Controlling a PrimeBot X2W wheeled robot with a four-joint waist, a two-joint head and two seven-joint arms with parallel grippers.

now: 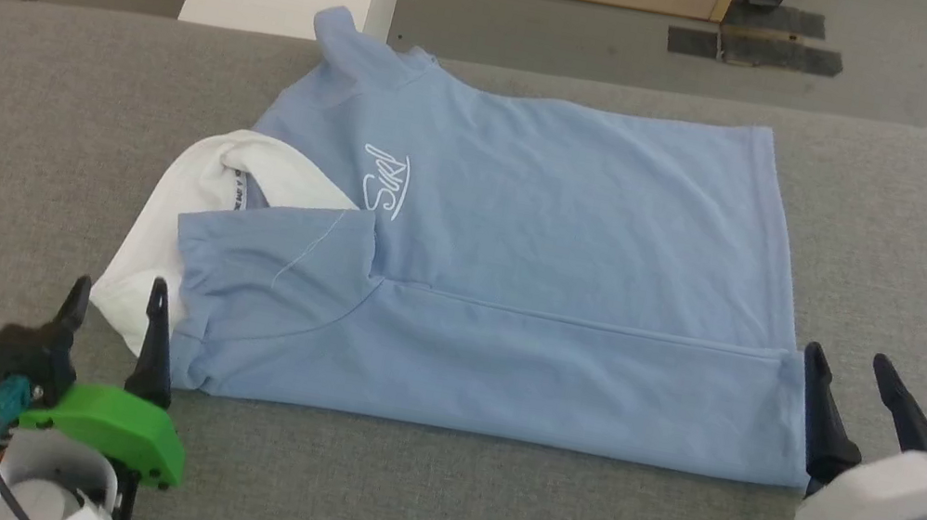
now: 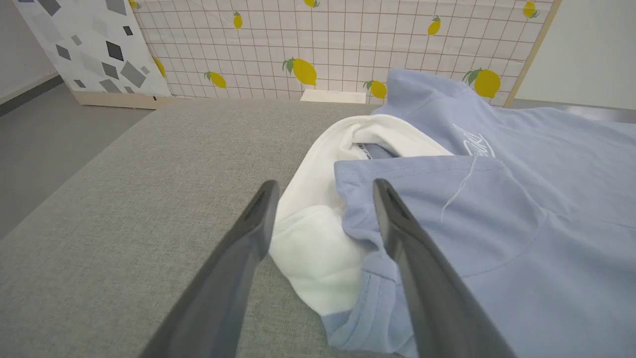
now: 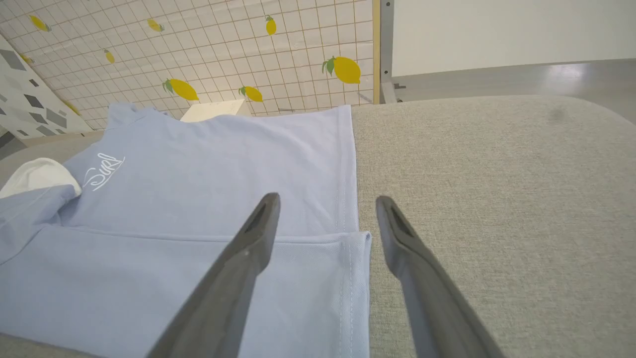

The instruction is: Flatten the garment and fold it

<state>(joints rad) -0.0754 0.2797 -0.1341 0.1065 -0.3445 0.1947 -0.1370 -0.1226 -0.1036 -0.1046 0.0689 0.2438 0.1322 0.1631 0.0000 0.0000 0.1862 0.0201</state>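
L pincer (image 1: 121, 283) & R pincer (image 1: 845, 353) gaping, empty; white cloth (image 1: 158, 228) partly hidden by garment (image 1: 573, 222).

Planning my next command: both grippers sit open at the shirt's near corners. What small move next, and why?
Probably lift both grippers and carry them toward the far long edge. The left gripper and right gripper stand open, holding nothing. The garment already has its near strip folded over its body, while the far side lies flat. A white cloth bulges out at the collar end.
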